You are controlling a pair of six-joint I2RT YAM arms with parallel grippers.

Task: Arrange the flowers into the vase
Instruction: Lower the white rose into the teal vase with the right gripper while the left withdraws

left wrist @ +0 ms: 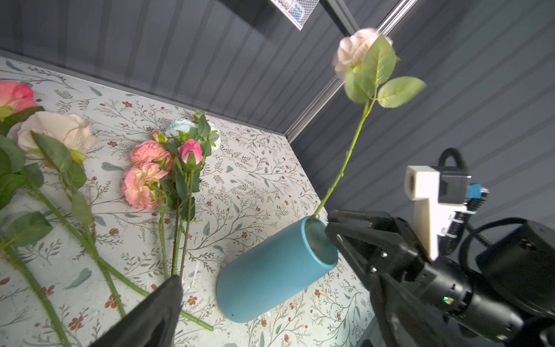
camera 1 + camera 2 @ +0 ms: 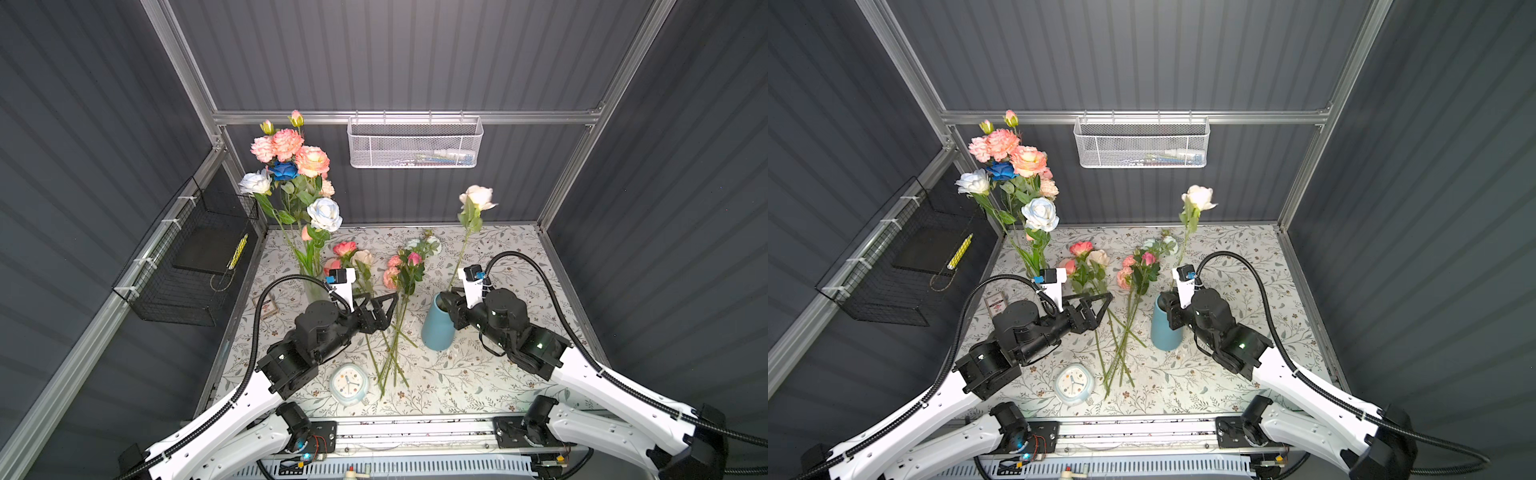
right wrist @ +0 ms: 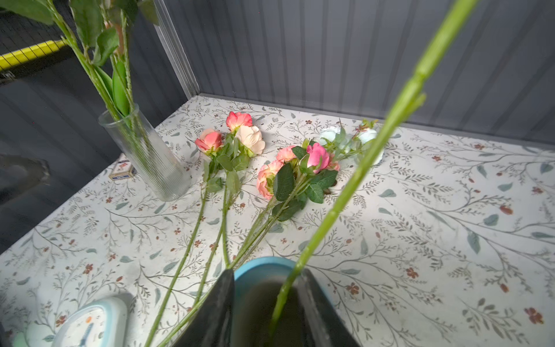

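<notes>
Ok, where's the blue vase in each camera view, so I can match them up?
In a top view: blue vase right of centre, below the right hand.
In a top view: same spot, nearer the middle.
Left wrist: lower centre of the picture.
Right wrist: only its rim shows, at the picture's bottom edge.
Shared landmark: the cream rose standing in it.

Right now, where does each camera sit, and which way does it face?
Top views: high in front of the table, looking down on the left gripper, right gripper, blue vase and loose flowers.
Left wrist: on the left arm, facing the blue vase, cream rose and right gripper; both own fingers show.
Right wrist: on the right arm, above the vase mouth, facing the loose flowers; both own fingers show.
Shared: both wrist views show the blue vase and loose flowers.
</notes>
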